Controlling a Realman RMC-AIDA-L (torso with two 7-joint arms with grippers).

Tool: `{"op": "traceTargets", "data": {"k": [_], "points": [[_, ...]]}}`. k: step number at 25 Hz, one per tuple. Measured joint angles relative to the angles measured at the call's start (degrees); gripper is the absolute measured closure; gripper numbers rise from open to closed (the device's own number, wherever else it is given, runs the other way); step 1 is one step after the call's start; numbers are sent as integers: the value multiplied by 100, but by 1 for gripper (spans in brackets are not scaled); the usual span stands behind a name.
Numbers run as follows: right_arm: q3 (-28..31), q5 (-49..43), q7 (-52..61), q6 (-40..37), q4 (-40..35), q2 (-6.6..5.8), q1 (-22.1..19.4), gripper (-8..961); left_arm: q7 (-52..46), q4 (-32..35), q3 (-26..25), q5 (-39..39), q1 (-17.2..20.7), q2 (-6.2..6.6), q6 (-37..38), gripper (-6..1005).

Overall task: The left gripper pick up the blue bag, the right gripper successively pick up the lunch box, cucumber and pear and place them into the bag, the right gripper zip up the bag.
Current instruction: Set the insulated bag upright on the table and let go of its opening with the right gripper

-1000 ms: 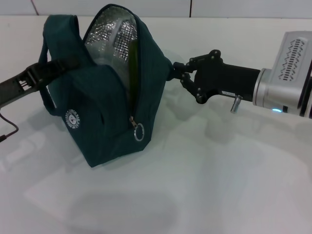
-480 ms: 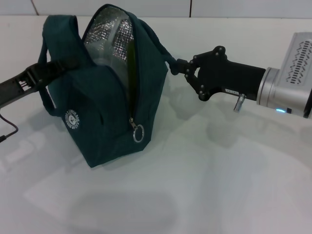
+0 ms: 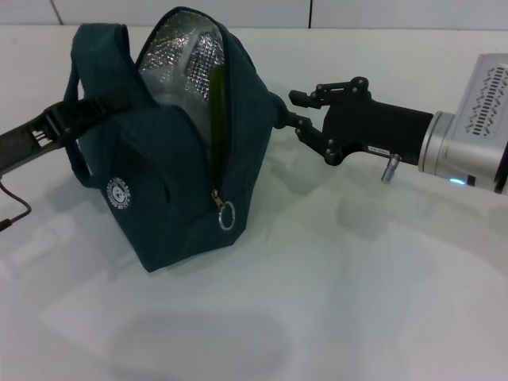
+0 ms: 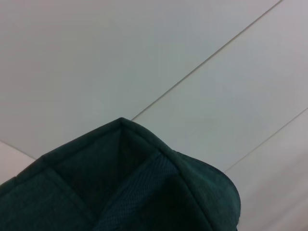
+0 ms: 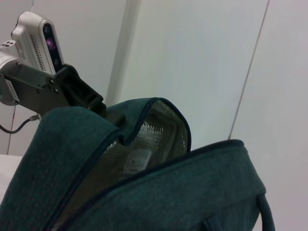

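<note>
1. Head view: the blue bag (image 3: 171, 151) stood unzipped on the white table (image 3: 357, 302), toward its far left corner, foil lining showing, ring zip pull (image 3: 227, 215) hanging low on the front. A green strip inside the opening, possibly the cucumber (image 3: 216, 99). The left gripper (image 3: 99, 107) reached in from the left edge to a bag handle and was clamped on it. The right gripper (image 3: 295, 109) sat just beside the bag's right side, fingers spread apart, holding nothing.
2. Left wrist view: teal bag fabric (image 4: 125, 187) showed close up, white panels above.
3. Right wrist view: the bag's open mouth (image 5: 149, 139) showed its lining, the left gripper's black body (image 5: 79, 91) behind.
</note>
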Motion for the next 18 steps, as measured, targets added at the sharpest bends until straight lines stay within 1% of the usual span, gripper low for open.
{"op": "traceTargets", "data": {"k": [3,6,14,18], "points": [[-2,0,0,30,5,0,42,803,-5,-2,2,0,-9,0,0,958],[-11,-11,2,63,7,0,86,696,-7,-2,6,0,-15,0,0,958],[-214,-3,-8,199,9,0,241,703,-5,-37,-7,0,-18,-5,0,958],[-350,-2,-95,272,-33,0,252,707,3,-73,-6,0,-30,0,0,958]]}}
